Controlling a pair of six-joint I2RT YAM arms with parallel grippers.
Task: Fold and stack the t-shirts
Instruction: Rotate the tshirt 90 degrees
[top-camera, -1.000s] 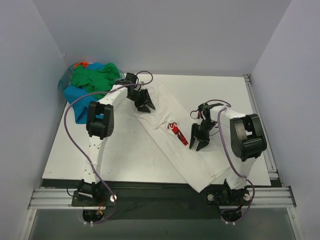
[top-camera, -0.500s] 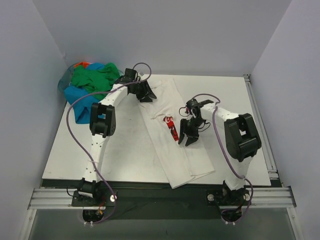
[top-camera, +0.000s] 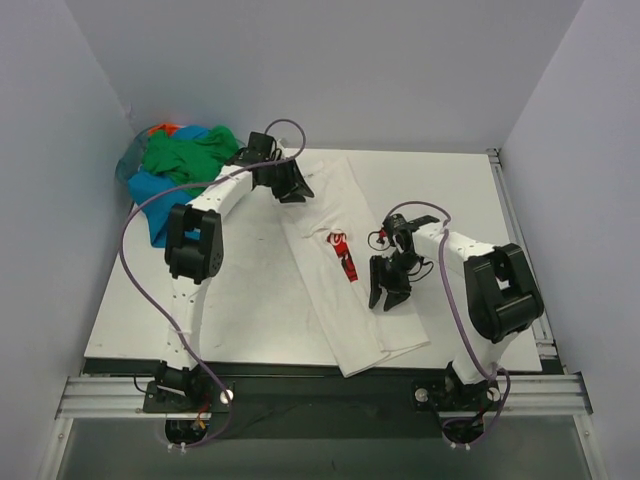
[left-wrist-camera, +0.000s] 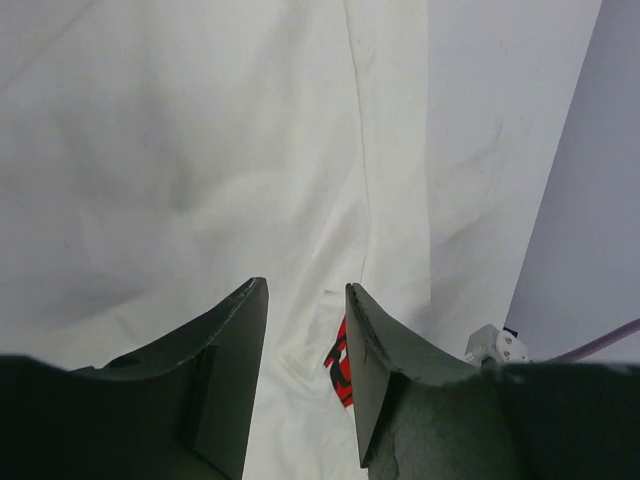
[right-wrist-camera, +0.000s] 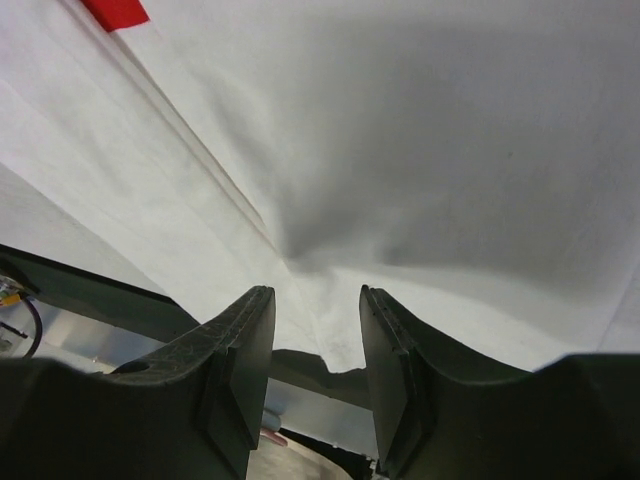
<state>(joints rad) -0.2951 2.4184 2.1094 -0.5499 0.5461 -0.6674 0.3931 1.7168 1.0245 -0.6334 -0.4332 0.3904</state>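
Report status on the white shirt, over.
Left fingers apart, nothing clamped, at far end of white t-shirt. Right fingers at its right edge, cloth flat below the empty gap, nothing gripped. Shirt a long strip, logo up. Coloured shirts piled far left.

You have the white t-shirt (top-camera: 350, 315) lying flat as a long narrow folded band, diagonal across the tabletop (top-camera: 240, 300), red logo (top-camera: 342, 255) up, while the other t-shirts (top-camera: 185, 160), green, blue, teal and orange, sit heaped far left.

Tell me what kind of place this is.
Probably a robot test cell in a lab: plain walls box in a white table, two robot arms bolted to a metal rail, shirts laid out.
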